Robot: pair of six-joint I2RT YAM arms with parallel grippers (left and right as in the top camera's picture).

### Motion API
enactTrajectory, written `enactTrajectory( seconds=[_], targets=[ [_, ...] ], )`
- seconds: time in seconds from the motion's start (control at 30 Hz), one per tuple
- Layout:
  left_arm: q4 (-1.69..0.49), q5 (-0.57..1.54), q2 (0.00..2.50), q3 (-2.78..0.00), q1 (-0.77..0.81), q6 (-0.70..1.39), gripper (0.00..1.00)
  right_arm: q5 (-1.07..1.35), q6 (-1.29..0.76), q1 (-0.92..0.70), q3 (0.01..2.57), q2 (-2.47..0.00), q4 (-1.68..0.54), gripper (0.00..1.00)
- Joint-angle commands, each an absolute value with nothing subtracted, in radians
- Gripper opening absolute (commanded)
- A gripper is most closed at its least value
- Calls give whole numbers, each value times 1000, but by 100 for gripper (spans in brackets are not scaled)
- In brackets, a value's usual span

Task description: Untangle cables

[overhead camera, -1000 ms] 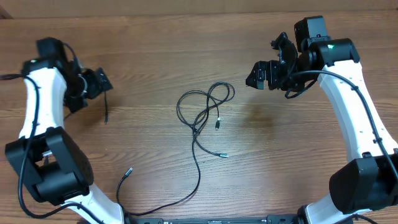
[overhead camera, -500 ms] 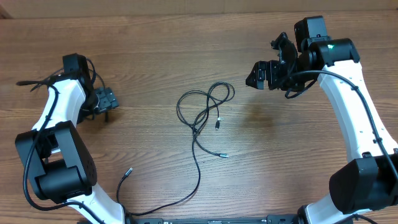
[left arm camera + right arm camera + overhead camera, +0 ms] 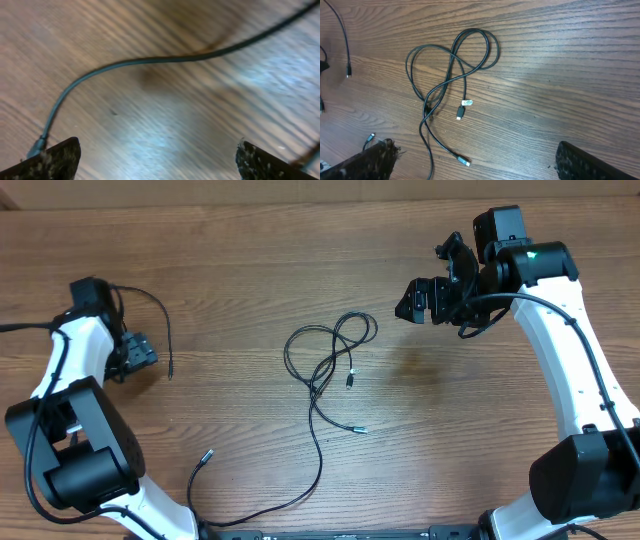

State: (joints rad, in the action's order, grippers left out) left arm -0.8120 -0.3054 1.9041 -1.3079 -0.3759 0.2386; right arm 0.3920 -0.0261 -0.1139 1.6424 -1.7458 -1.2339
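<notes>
Agape, left pincer [image 3: 138, 352] hangs low, right pincer [image 3: 416, 302] high.

This looks like a robotics lab bench. Two white-and-black robot arms, the left arm [image 3: 70, 370] and the right arm [image 3: 565, 350], rise from a dark rail [image 3: 340, 533] at one edge of a wood-grain table [image 3: 300, 240]. A green light [image 3: 532, 252] glows on the right arm just behind the right gripper [image 3: 405, 302]. Between that gripper and the left gripper [image 3: 143, 352], thin black cables [image 3: 325, 360] lie loose on the wood. The wrist views show the same wood grain beneath each gripper's fingers.
</notes>
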Motion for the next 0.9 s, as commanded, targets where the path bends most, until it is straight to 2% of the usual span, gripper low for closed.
enactTrajectory(
  seconds=[0.0,0.3,0.53,0.6,0.7,0.73,0.77,0.83,0.87],
  targets=[
    [-840,-237,1901,-1344,-376,266,99,389,-22,-117,1640,-1742,-1231,100],
    [-1030,-93,1807,-1559,-295,315,100,389,-22,-117,1640,-1742,-1231,100],
    [-1152,94,1745,-1568,-173,310,100,389,-22,-117,1640,-1742,-1231,100],
    [-1177,99,1745,-1552,-142,300,95,389,-22,-117,1640,-1742,-1231,100],
    [-1185,99,1745,-1520,-94,273,77,389,-22,-117,1640,-1742,-1231,100],
    [-1185,103,1745,-1507,-78,264,68,389,-22,-117,1640,-1742,-1231,100],
    [-1187,105,1745,-1497,-62,252,55,389,-22,-117,1640,-1742,-1231,100],
    [-1196,111,1745,-1474,-28,230,14,389,-22,-117,1640,-1742,-1231,100],
    [-1202,118,1745,-1464,-12,221,7,389,-22,-117,1640,-1742,-1231,100]
  ],
)
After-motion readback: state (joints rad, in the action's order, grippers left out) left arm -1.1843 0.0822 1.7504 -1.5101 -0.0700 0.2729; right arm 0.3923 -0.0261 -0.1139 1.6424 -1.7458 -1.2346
